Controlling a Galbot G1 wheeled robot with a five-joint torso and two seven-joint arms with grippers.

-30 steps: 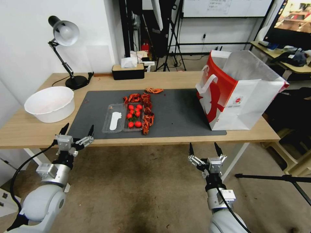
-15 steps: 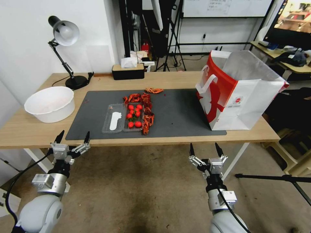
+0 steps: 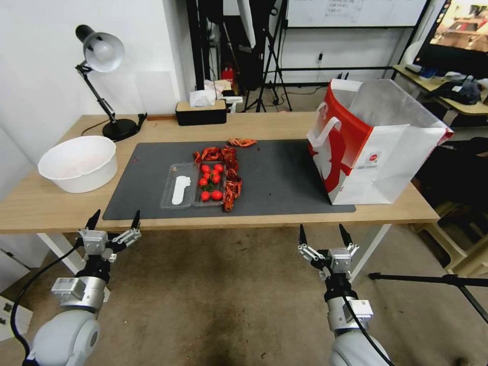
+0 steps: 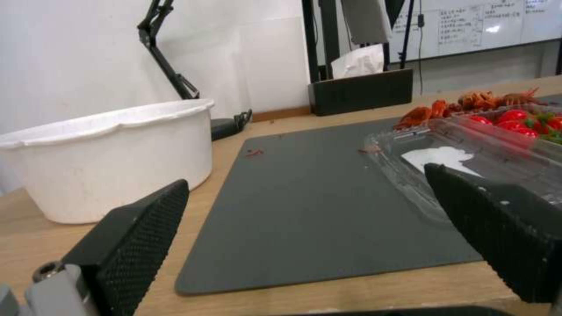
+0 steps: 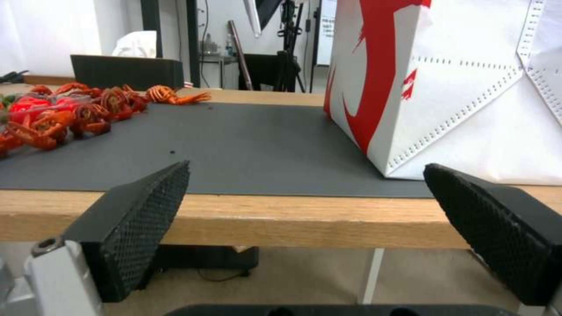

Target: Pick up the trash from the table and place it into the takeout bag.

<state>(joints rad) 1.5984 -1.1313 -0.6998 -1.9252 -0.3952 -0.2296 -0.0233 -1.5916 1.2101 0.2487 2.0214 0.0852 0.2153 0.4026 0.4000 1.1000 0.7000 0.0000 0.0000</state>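
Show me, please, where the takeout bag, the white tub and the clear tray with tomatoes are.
takeout bag [image 3: 386, 168]: head view, on its white front panel.
white tub [image 3: 76, 175]: head view, on its outer wall.
clear tray [image 3: 173, 170]: head view, on its rim.

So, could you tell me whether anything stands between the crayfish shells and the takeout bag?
Nothing visible does: bare dark mat lies between the crayfish shells and the takeout bag, which stands open at the table's right end.

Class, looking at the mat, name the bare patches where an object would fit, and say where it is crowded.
Free: the mat between the shells and the bag; also its left part, between the clear tray and the white bowl. Crowded: mid-mat, where tray, tomatoes and shells sit together.
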